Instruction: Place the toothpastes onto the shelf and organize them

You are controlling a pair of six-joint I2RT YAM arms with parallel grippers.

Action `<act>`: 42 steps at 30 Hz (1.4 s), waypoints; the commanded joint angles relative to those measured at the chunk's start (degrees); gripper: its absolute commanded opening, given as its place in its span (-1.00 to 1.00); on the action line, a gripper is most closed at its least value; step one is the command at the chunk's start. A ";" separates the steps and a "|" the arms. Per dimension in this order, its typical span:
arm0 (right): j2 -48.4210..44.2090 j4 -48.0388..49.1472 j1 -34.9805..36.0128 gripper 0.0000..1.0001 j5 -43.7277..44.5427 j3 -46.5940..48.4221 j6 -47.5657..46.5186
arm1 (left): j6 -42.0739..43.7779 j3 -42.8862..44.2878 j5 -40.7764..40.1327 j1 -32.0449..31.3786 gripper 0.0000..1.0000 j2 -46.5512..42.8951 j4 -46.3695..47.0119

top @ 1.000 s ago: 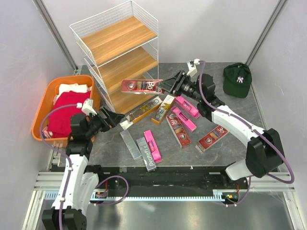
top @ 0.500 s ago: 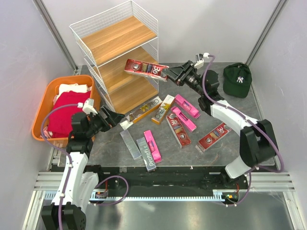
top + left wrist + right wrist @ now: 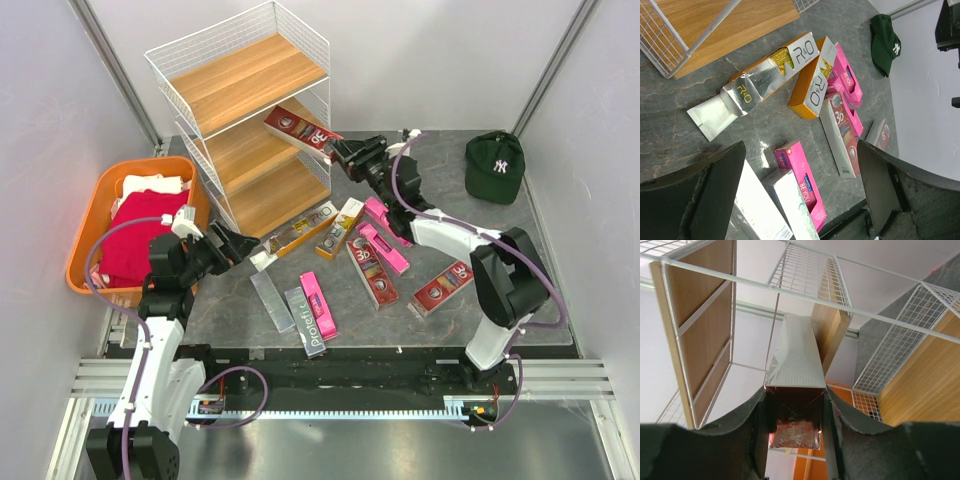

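Dark red toothpaste box [image 3: 298,130], clamped in right gripper [image 3: 337,152], points ten o'clock at the shelf [image 3: 240,75]; left gripper [image 3: 238,246] gapes empty.

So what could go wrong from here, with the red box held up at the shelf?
1. The right claw pinches the red box only at its near end, and the box sits tilted, so it might twist or slip out.
2. The box's far end is close to the shelf. In the wrist view the shelf's wires cross right ahead of it, so it could snag on one.
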 commanded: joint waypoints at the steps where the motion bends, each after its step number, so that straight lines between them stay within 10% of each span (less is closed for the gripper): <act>1: 4.12 1.34 2.71 -1.00 11.54 5.80 2.49 | 2.23 1.67 -0.82 -0.08 0.98 -0.92 1.50; 26: 15.21 -2.35 7.81 -0.86 28.53 17.15 7.50 | 2.14 0.36 -0.47 0.00 0.98 -1.09 1.76; 35: 14.17 -5.08 7.63 0.50 25.01 15.94 4.43 | 2.05 -0.08 0.15 -0.08 0.98 -0.83 1.76; 42: 8.89 -2.71 6.14 0.96 18.87 11.18 -1.19 | 2.05 -0.70 0.94 -0.17 0.98 0.14 2.46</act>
